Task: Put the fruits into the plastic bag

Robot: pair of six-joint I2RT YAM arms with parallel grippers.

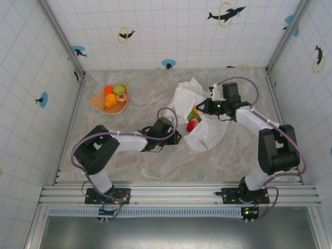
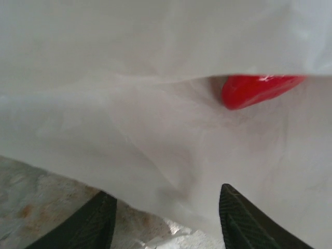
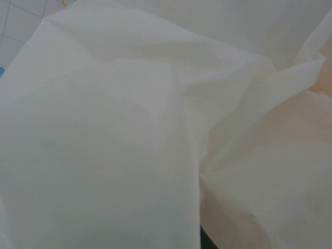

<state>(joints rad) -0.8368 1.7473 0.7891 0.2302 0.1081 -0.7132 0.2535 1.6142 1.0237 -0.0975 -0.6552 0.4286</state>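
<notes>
The plastic bag (image 1: pixel 205 127) lies crumpled at the table's centre, its mouth facing left. A red fruit (image 1: pixel 192 124) and an orange-yellow fruit (image 1: pixel 195 114) lie inside the mouth. My left gripper (image 1: pixel 177 138) sits low just outside the mouth. In the left wrist view the left gripper (image 2: pixel 166 190) is open and empty, with bag film (image 2: pixel 155 129) ahead and the red fruit (image 2: pixel 257 89) under the bag's upper fold. My right gripper (image 1: pixel 201 108) holds the bag's upper rim, and bag film (image 3: pixel 129 145) hides its fingers. Several fruits (image 1: pixel 114 94) remain on the tray.
The orange-tan wedge tray (image 1: pixel 99 104) sits at the back left with an orange, a green, a yellow and a red fruit on it. Tiled walls enclose the marble table (image 1: pixel 145 166) on three sides. Purple cables loop over both arms.
</notes>
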